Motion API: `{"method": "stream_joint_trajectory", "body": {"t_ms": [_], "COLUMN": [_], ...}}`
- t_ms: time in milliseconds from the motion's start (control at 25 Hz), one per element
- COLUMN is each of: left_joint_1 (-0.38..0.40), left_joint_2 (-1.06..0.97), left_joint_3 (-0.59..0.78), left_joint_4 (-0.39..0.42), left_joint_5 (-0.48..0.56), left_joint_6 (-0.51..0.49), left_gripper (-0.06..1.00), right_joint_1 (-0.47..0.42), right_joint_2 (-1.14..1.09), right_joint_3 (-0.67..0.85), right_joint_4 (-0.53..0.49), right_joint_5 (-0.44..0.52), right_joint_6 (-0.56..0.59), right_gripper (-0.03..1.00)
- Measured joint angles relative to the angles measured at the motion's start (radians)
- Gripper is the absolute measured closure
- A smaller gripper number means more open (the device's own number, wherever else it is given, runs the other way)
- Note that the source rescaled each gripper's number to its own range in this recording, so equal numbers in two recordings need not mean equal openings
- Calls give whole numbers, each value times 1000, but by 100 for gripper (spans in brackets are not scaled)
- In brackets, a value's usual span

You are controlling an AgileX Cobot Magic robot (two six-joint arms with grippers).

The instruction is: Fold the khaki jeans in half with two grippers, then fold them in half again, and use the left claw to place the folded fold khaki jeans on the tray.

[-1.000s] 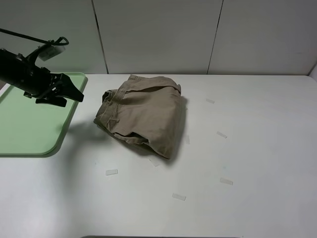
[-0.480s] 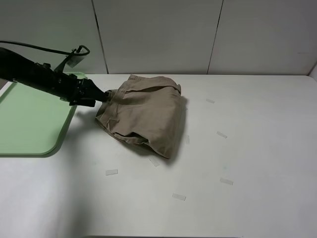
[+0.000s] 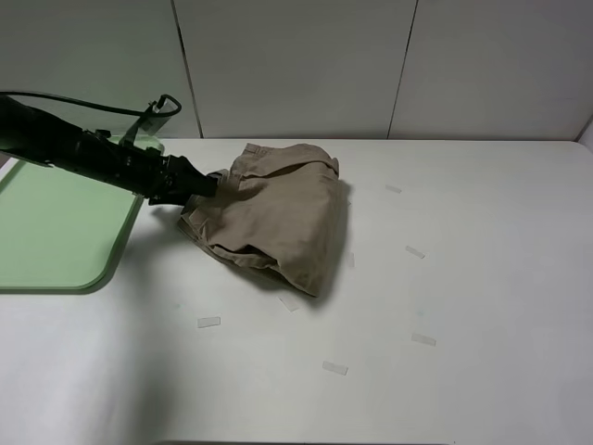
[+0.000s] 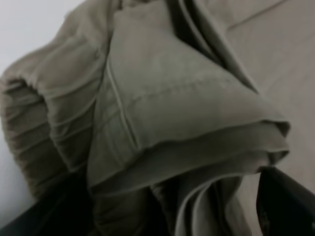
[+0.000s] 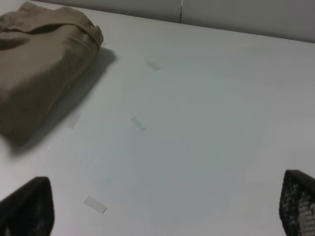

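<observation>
Lying at left edge of frame, pale green tray (image 3: 56, 232) sitting on white surface (image 3: 482, 278). Left end effector (image 3: 206, 184) reaching from upper left, tips pressing into left edge of khaki jeans (image 3: 273, 213); wrist view showing dark jaws flanking folded layers, firm grip: cannot tell. Folded jeans lying centre-left, just beside tray. Right end effector (image 5: 162, 206) standing wide, empty, hanging over bare surface with tape strips (image 3: 415, 251).
</observation>
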State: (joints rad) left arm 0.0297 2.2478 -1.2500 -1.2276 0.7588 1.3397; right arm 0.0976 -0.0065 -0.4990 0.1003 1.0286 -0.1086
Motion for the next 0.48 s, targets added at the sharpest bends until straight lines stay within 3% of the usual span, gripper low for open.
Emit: {"method": "stream_joint_trajectory", "body": {"t_ms": [160, 480], "left_joint_1": [-10, -60], "left_joint_2": [28, 48], "left_joint_3": [0, 0], "left_joint_4": [-48, -237], "left_joint_5": [-6, -4], "left_joint_6": [22, 117], "left_gripper": [22, 22], "right_joint_1": [0, 0], "right_joint_2": [0, 0], "right_joint_3": [0, 0], "right_joint_4": [2, 3], "right_joint_5": [0, 0], "right_joint_6": [0, 0], "right_gripper": [-3, -3]}}
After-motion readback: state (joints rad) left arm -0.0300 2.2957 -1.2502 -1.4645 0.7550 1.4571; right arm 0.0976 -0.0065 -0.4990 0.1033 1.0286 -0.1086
